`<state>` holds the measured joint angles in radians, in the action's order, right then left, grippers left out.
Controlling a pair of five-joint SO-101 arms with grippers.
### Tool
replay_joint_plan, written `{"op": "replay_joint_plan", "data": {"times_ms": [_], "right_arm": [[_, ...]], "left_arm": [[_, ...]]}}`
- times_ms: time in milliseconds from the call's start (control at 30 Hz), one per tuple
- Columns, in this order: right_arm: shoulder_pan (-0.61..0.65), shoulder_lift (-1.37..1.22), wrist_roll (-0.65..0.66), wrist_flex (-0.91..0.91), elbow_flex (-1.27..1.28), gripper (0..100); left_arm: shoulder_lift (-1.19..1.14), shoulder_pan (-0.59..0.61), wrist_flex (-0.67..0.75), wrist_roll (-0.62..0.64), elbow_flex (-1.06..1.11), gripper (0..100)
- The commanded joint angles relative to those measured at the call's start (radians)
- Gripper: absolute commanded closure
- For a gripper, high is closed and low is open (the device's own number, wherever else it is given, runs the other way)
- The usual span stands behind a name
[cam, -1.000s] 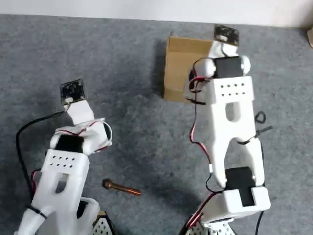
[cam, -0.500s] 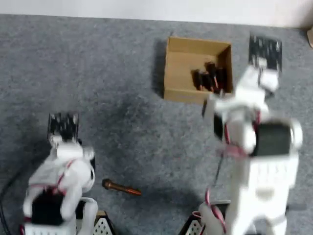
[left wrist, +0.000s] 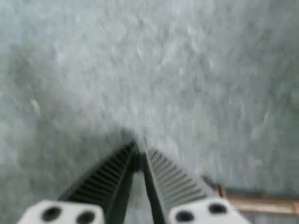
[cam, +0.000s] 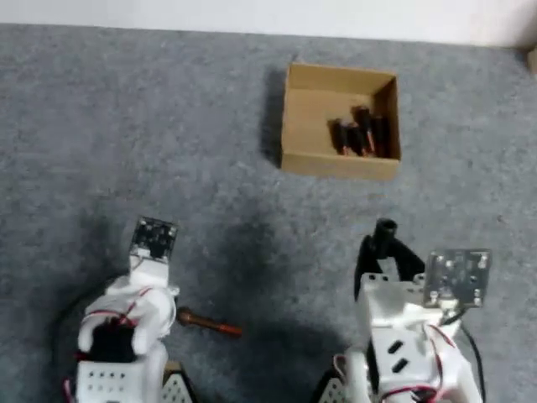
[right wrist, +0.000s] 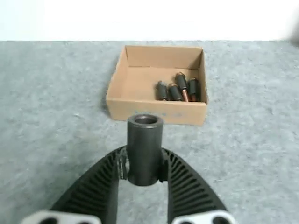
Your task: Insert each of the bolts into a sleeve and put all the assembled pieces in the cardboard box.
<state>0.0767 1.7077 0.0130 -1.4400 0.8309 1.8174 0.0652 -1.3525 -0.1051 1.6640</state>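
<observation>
One dark, hollow cylindrical sleeve [right wrist: 145, 140] stands clamped in right hand [right wrist: 144, 162]; left hand [left wrist: 138, 157] closed.

No text, number, label or sign can be read anywhere; the front wall of the cardboard box [right wrist: 187, 113] carries a faint bluish mark in the right wrist view, too blurred to make out.

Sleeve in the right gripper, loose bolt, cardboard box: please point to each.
sleeve [right wrist: 145, 144], right wrist view, its dark side wall.
bolt [cam: 214, 325], high view, middle of its shank.
cardboard box [cam: 336, 164], high view, its near wall.
</observation>
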Motion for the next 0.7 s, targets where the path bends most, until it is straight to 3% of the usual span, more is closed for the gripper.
{"op": "replay_joint_plan", "data": {"times_ms": [0, 667], "right_arm": [[-0.054, 0.008, 0.035, 0.031, 0.002, 99.4], [-0.062, 0.007, 0.029, 0.030, 0.004, 99.4]], "left_arm": [[0.007, 0.015, 0.025, -0.005, 0.031, 99], [0.007, 0.015, 0.025, -0.005, 0.031, 99]]}}
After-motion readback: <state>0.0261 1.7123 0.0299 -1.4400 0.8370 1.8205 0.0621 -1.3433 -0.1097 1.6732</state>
